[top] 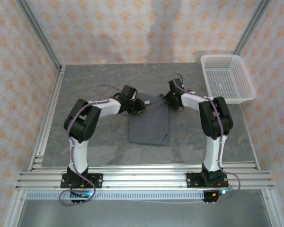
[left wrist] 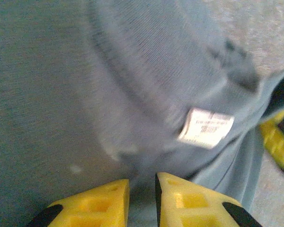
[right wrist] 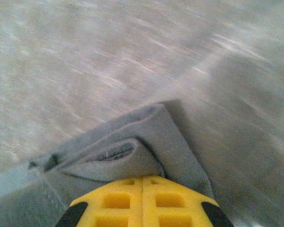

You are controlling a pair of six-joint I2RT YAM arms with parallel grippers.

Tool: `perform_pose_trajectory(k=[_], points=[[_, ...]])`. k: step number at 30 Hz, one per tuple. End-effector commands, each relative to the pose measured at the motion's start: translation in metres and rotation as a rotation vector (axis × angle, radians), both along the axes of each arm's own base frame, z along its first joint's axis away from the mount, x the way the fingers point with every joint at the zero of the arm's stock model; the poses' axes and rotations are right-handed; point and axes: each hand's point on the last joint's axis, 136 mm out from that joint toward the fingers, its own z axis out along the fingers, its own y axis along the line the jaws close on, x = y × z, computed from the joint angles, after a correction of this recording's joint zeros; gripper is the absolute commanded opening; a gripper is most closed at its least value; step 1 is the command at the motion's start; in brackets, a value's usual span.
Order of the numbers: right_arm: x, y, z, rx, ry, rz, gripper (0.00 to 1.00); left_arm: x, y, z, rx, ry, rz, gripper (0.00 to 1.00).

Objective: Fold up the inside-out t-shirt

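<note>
Lying at the centre of the top view: one inside-out t-shirt (top: 149, 125), dark slate-grey and plain, folded into a narrow upright rectangle on the grey table (top: 85, 85). Its upper edge is rumpled where both grippers meet it. Its lower edge is straight and flat.

Left gripper (top: 138, 106): at the shirt's upper left corner in the top view, arm bent in from the lower left. In the left wrist view (left wrist: 142, 182) the yellow fingers (left wrist: 99, 203) sit at the bottom edge, parted by a narrow gap in which grey cloth shows. The shirt (left wrist: 132, 85) covers most of that frame, with a curved ribbed seam across the middle. A small white printed label (left wrist: 206, 126) sits right of centre, its text too blurred to read.

Right gripper (top: 169, 100): at the shirt's upper right corner in the top view, arm bent in from the lower right. In the right wrist view (right wrist: 142, 178) the yellow fingers are pressed together at the bottom centre, clamped on a doubled fold of the shirt (right wrist: 175, 142) that runs up from the tips. A stitched hem shows left of centre. The table (right wrist: 109, 56) behind is streaked with blur.

White mesh basket (top: 221, 56): upper right of the top view, at the table's far right corner, well apart from the shirt.

Aluminium rails (top: 142, 177): across the bottom of the top view, carrying both arm bases.
</note>
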Motion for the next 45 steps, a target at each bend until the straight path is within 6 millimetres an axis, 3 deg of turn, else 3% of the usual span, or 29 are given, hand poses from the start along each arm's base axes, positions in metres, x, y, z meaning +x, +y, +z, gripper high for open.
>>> perform_pose_trajectory(k=[1, 4, 8, 11, 13, 17, 20, 22, 29, 33, 34, 39, 45], points=[[0.0, 0.026, -0.032, -0.099, 0.097, 0.265, 0.02, 0.001, 0.006, 0.039, -0.044, -0.135, 0.074, 0.25], [0.014, 0.045, -0.022, -0.128, 0.083, 0.313, 0.01, -0.006, 0.029, 0.06, 0.016, -0.189, 0.12, 0.32], [0.018, 0.036, 0.016, -0.107, -0.011, 0.242, 0.01, -0.009, 0.079, 0.083, 0.104, -0.189, 0.176, 0.37], [0.01, 0.024, 0.046, -0.108, -0.068, 0.229, 0.04, -0.017, 0.109, 0.082, 0.126, -0.135, 0.224, 0.46], [0.003, 0.017, 0.061, -0.123, -0.104, 0.243, 0.1, -0.025, 0.114, 0.071, 0.109, -0.083, 0.232, 0.49], [-0.007, 0.008, 0.07, -0.186, -0.146, 0.364, 0.51, -0.034, 0.115, 0.043, 0.076, -0.018, 0.252, 0.53], [-0.01, 0.013, 0.056, -0.172, -0.106, 0.467, 0.64, -0.024, 0.107, 0.033, 0.07, -0.007, 0.202, 0.55], [-0.009, 0.019, 0.045, -0.148, -0.08, 0.523, 0.68, -0.014, 0.101, 0.028, 0.06, 0.0, 0.181, 0.56], [0.011, 0.047, 0.021, -0.074, -0.05, 0.652, 0.73, 0.013, 0.089, 0.011, 0.01, 0.005, 0.198, 0.62], [0.02, 0.051, 0.013, -0.068, -0.04, 0.649, 0.73, 0.025, 0.079, 0.013, -0.035, -0.019, 0.19, 0.63], [0.019, 0.052, 0.011, -0.064, -0.03, 0.651, 0.73, 0.025, 0.074, 0.002, -0.043, 0.006, 0.182, 0.63], [0.007, 0.062, 0.005, 0.031, -0.008, 0.655, 0.65, 0.03, 0.054, -0.009, -0.073, 0.025, 0.161, 0.61], [-0.01, 0.074, 0.002, 0.129, 0.0, 0.641, 0.47, 0.04, 0.04, -0.012, -0.104, 0.013, 0.158, 0.52]])
